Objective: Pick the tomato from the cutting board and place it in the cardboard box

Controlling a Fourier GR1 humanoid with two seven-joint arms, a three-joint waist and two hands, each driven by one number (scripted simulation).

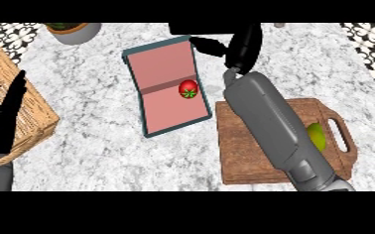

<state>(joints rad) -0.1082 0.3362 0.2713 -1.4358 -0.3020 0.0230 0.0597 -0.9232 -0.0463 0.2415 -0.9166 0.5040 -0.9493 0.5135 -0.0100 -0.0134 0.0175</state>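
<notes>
Green fruit point(316, 136) behind forearm, wicker basket point(33, 114) left

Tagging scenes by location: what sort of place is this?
Most likely a kitchen counter: a marbled worktop, a wooden cutting board with a handle, and a tomato lying in an open box. A wicker basket sits at the left.

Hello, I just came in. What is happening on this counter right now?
The tomato already lies inside the open box, near its right wall. The robot's right hand is above the counter just beyond the box, holding nothing, with its forearm crossing the cutting board. A green fruit lies on that board. The left hand rests open at the left edge, by a woven basket.
</notes>
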